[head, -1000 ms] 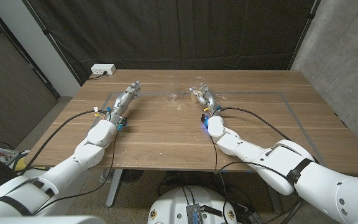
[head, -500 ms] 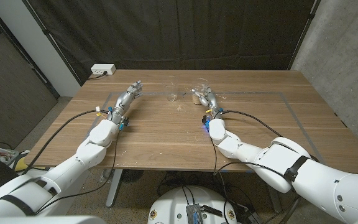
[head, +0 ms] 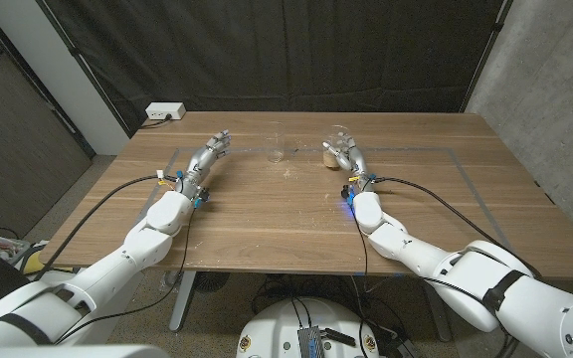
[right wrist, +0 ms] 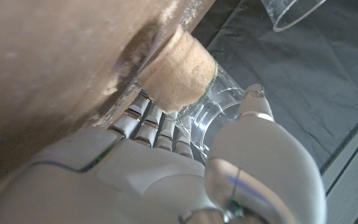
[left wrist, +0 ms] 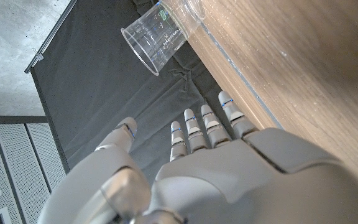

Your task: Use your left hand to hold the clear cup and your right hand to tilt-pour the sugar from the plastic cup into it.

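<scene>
Step in hand, as I read it: grasp phase, pour not begun. Right hand (head: 344,154) has its fingers wrapped round the plastic cup (head: 336,147), thumb on one side & fingers on the other per right wrist view, so it holds the cup; cup bottom looks on or just off the bench (head: 267,214), can't tell which. Sugar (right wrist: 178,78) sits as a tan, grainy plug in the cup's base; walls above it are thin, clear, ribbed plastic, prob. easy to crush. Left hand (head: 207,156) is open, fingers spread & straight, nothing in it, well short of the clear cup (head: 277,142), which stands upright alone toward the bench's far edge, between the two hands, about midway. Clear cup is a tapered, rigid-looking transparent tumbler w/ printed marks near the rim (left wrist view); looks empty. Bench is smooth wood-grain w/ a faint taped rectangle. Next move calls for: left hand to travel across to the clear cup & close round it to steady it, since it's light & would tip easily; then right hand lifts, brings the plastic cup's lip over the rim & tilts slowly. Sugar looks packed, so it may drop in a clump.
</scene>
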Robot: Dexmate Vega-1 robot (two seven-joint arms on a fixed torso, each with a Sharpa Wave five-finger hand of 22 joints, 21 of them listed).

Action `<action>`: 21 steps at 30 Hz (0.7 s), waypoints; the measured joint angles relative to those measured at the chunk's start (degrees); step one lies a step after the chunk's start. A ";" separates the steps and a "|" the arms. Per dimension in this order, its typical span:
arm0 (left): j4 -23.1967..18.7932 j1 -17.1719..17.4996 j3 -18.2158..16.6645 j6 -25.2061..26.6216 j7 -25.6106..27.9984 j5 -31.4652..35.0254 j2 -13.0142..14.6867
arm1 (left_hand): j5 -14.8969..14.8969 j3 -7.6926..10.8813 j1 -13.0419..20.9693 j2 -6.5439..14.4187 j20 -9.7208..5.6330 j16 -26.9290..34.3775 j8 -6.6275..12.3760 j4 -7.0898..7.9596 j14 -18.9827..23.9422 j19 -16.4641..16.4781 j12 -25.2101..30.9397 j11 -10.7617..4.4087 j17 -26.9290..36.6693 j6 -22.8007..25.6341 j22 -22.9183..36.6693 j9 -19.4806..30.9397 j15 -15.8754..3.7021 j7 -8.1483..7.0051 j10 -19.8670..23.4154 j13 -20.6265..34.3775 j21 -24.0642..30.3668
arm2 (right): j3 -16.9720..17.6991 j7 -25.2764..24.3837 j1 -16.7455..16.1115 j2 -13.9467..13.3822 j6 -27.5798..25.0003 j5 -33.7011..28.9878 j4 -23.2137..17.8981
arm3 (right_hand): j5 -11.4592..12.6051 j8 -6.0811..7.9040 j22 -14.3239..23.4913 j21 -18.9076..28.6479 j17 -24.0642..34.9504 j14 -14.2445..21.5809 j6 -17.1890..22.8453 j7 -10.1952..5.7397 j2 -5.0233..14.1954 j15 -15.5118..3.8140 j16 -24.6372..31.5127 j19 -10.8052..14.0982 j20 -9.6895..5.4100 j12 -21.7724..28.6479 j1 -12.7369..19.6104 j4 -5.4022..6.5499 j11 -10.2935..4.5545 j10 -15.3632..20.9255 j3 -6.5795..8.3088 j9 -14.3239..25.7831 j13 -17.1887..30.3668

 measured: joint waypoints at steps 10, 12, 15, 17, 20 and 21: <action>-1.76 0.39 0.70 1.78 1.82 1.34 0.59 | 0.00 0.25 0.26 0.24 0.00 0.00 0.00 -0.57 0.17 0.00 0.00 0.00 0.00 0.00 0.00 0.00 0.16 0.00 0.00 0.00 0.00 | 3.37 5.47 -5.76 -5.71 -11.50 1.51 -17.83 | 0.00 0.66 0.12 -0.01 0.17 0.77 0.06 -0.05 -0.55 -0.07 0.42 -0.01 -0.01 0.63 -0.54 0.30 0.13 0.73 -0.31 0.53 0.41; -2.08 0.47 0.83 2.11 2.14 1.55 0.68 | 0.00 0.33 0.62 -0.13 0.00 0.00 0.00 -0.64 0.17 0.00 0.00 0.00 0.00 0.00 0.00 0.00 0.16 0.00 0.00 0.00 0.00 | 4.01 6.28 -6.42 -6.62 -13.76 1.86 -21.92 | 0.00 0.67 0.12 -0.01 0.19 1.04 0.33 -0.28 -0.54 0.11 0.55 -0.01 -0.01 0.86 -0.54 0.30 -0.19 1.26 -0.30 0.77 0.55; -2.51 0.56 1.06 2.55 2.55 1.91 0.80 | 0.00 0.17 0.62 -0.13 0.00 0.00 0.00 -0.80 0.17 0.00 0.00 0.00 0.00 0.00 -0.01 -0.01 0.16 0.00 0.00 0.00 0.00 | 4.78 7.60 -7.45 -7.74 -16.17 2.37 -27.70 | 0.00 1.06 0.11 0.00 0.12 1.80 0.65 -0.17 -0.53 0.33 0.56 -0.01 -0.01 1.18 -0.53 0.30 -0.33 1.74 -0.30 0.91 0.55; -2.75 0.60 1.18 2.63 2.68 2.01 0.91 | 0.00 0.35 0.71 -0.03 0.00 0.00 0.00 -0.97 0.16 0.00 0.00 0.00 0.00 0.00 -0.01 -0.01 0.16 0.00 0.00 -0.01 0.00 | 4.95 7.97 -7.63 -7.93 -16.74 2.45 -28.90 | 0.00 1.27 0.10 0.00 0.01 1.90 0.87 0.03 -0.53 0.15 0.44 -0.01 -0.02 1.37 -0.53 0.30 -0.30 1.95 -0.30 1.06 0.76; -3.41 0.77 1.40 3.42 3.40 2.59 1.19 | 0.00 0.40 0.84 0.08 0.00 0.00 0.00 -1.03 0.16 0.00 0.00 -0.31 0.00 0.00 -0.01 -0.01 0.16 0.00 0.31 -0.01 0.00 | 6.31 8.60 -8.75 -9.08 -18.01 2.99 -34.47 | 0.00 1.50 0.11 0.01 -0.26 2.06 1.05 0.03 -0.53 0.00 0.40 -0.01 -0.01 1.38 -0.53 0.30 -0.48 2.18 -0.30 1.20 0.80; -3.76 0.85 1.48 3.62 3.63 2.78 1.32 | 0.00 0.40 0.84 0.08 0.00 0.00 0.00 -1.03 0.16 0.00 0.00 -0.31 0.00 0.00 -0.01 -0.01 0.16 0.00 0.31 -0.01 0.00 | 6.66 8.74 -9.06 -9.38 -18.43 3.14 -35.68 | 0.00 1.49 0.11 0.01 -0.27 2.06 1.15 -0.07 -0.53 0.00 0.40 -0.01 -0.01 1.53 -0.53 0.30 -0.24 2.44 -0.30 1.31 0.80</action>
